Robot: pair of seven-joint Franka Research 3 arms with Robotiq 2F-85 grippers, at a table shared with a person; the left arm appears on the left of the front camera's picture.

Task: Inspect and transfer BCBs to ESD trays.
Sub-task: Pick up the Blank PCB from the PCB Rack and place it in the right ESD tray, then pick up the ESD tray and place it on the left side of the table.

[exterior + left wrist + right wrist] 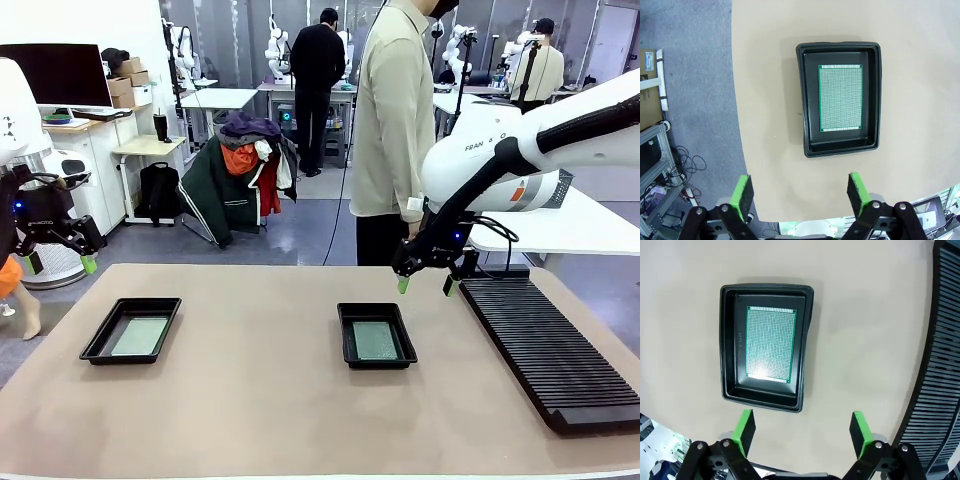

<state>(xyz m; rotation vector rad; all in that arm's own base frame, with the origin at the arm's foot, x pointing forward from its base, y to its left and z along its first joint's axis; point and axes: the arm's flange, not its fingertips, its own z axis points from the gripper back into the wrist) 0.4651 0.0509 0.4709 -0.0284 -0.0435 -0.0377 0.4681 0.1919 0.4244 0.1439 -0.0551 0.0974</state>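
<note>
spanning tan table [260, 400], two black trays [131, 329]; cluttered lab behind.

Robotics lab, robot arms [277, 45] at background tables [218, 98]

A beige table [260, 400] w/ rounded corners is seen across the lower half of the front view. Two black ESD trays are set directly on it: one tray [131, 330] at left-centre of the frame, the other tray [377, 336] just right of centre, well apart, each w/ one green BCB laid flat on its floor, left one [140, 336] and centre one [376, 340]. A long black ribbed rack [550, 350] is laid at the right edge of the frame, running from mid-right twd. lower right, apart from the centre tray.
</note>
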